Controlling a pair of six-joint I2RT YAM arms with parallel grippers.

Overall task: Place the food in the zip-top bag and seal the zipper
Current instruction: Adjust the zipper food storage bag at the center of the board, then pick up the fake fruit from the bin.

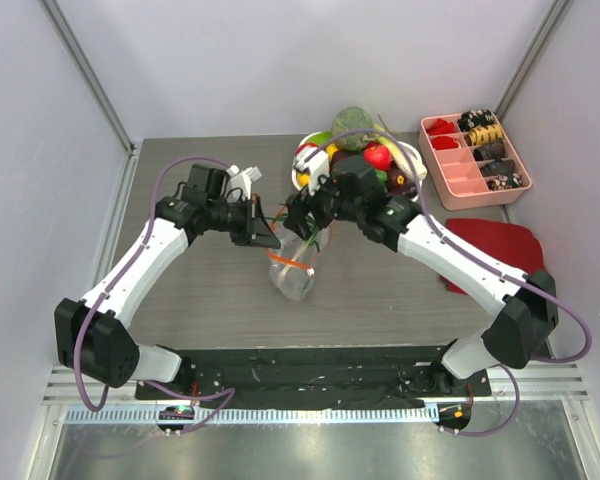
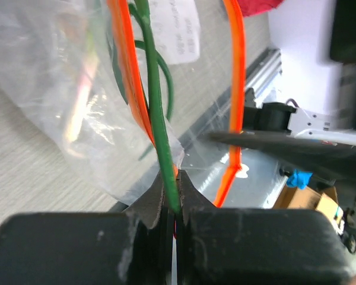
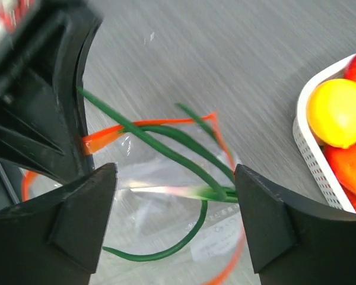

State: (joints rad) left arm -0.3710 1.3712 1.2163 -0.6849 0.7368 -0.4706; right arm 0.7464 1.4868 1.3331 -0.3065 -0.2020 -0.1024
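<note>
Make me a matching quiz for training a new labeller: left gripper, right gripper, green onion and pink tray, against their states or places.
1. left gripper
2. right gripper
3. green onion
4. pink tray

A. far right part of the table
B. open
C. partly inside the zip-top bag
D. shut on the zip-top bag's edge

Pairs: 1-D, 2-B, 3-C, 4-A.

Zip-top bag (image 1: 293, 268): table (image 1: 200, 290) centre, spring onion stalks (image 2: 157, 119) inside. Produce basket (image 1: 418, 163): behind bag. Divided tray (image 1: 462, 182): right of basket, cloth (image 1: 500, 248) before it.
</note>
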